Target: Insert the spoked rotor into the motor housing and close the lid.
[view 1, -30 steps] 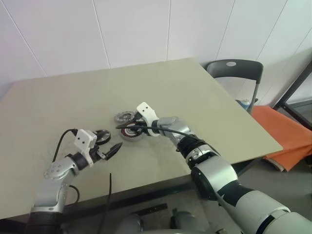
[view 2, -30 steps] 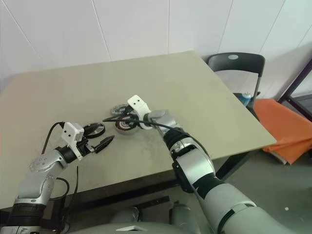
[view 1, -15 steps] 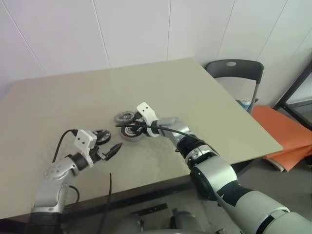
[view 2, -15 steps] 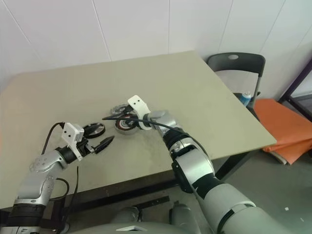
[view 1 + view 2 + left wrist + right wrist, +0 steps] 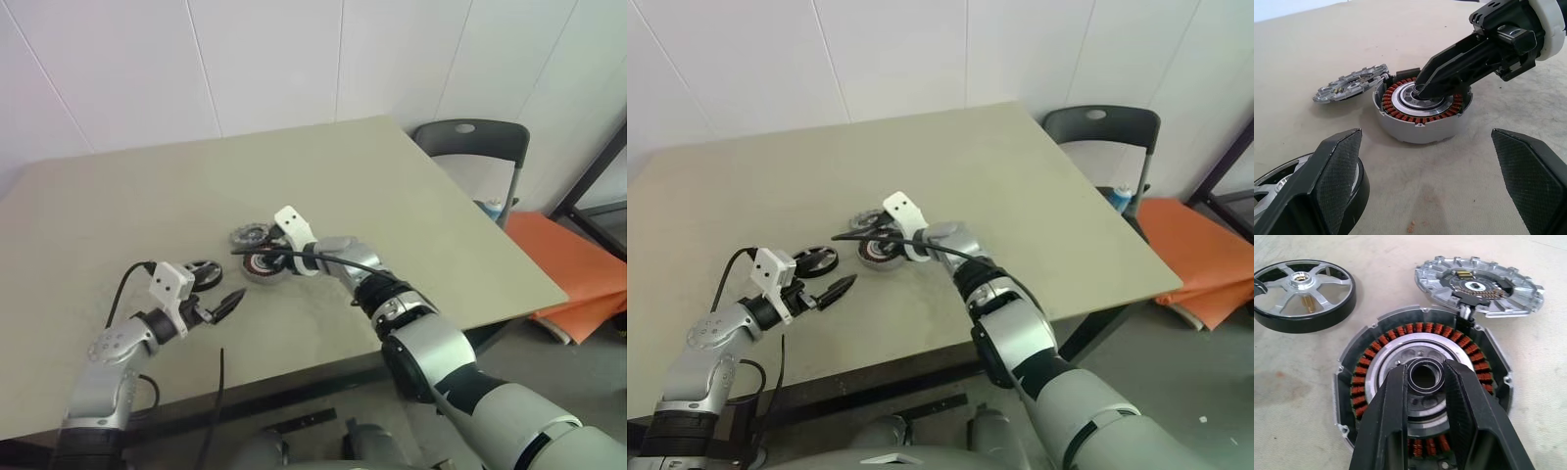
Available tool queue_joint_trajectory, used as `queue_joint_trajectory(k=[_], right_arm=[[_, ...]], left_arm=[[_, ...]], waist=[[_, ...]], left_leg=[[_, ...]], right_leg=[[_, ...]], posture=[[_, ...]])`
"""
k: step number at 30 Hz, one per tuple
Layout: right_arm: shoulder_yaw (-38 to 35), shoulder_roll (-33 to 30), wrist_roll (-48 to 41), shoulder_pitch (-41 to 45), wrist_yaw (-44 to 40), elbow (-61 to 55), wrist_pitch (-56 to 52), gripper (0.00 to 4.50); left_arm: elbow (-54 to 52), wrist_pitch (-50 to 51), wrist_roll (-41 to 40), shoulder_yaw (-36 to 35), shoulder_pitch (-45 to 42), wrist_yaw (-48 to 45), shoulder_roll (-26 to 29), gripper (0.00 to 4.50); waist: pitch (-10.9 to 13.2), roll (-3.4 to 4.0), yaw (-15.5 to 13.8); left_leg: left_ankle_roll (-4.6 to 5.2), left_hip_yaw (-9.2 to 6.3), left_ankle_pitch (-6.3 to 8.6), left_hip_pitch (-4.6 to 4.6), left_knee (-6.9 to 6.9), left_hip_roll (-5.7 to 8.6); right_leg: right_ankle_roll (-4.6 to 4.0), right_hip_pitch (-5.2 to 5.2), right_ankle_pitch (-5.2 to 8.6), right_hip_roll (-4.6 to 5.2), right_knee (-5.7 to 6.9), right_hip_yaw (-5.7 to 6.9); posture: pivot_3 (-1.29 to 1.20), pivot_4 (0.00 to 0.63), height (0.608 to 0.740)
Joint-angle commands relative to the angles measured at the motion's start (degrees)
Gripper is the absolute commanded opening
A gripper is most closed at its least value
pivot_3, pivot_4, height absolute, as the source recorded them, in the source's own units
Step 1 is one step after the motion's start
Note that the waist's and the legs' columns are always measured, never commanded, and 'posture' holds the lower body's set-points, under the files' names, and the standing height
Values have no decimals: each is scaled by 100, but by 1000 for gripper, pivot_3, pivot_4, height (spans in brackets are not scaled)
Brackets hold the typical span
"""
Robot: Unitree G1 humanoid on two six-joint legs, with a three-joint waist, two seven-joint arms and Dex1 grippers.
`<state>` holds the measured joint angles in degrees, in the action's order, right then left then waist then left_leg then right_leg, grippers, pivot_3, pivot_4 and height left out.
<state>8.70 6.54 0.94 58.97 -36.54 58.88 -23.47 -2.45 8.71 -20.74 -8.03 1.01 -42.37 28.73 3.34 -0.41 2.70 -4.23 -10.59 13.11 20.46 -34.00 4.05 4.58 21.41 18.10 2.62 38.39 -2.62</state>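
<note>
Nothing moved; right gripper [image 5: 1425,396] over motor housing [image 5: 1422,379]

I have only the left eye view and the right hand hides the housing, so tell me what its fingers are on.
Observer: In the right wrist view, the right gripper is closed on a small dark ring over the silver centre of the motor housing.
Operator: Give me the rotor's place.
Observer: The spoked rotor lies flat on the table, apart from the housing. It is not inserted.
Operator: Report the lid.
Observer: The lid lies open beside the housing with its inner face up, meeting the housing's rim at one spot.
</note>
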Motion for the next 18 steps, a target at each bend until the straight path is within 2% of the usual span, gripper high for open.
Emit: queue_joint_trajectory(k=[1,18], right_arm=[[-104,100,-145,74,-81,-196,-21,701],[-44,-52,-9,123,-36,-135,113,701]], left_arm=[[-155,-4,-52,-68,-45,-4,17,4500],[-143,-14,-54,-70,-53,-20,20,4500]], waist=[[0,0,1],[0,1,-1]], left_leg=[[0,0,0,0,0,0],[0,0,0,1,0,0]], right_leg=[[0,0,0,0,0,0],[0,1,0,-1,0,0]], posture=[[0,0,740],[0,0,740]])
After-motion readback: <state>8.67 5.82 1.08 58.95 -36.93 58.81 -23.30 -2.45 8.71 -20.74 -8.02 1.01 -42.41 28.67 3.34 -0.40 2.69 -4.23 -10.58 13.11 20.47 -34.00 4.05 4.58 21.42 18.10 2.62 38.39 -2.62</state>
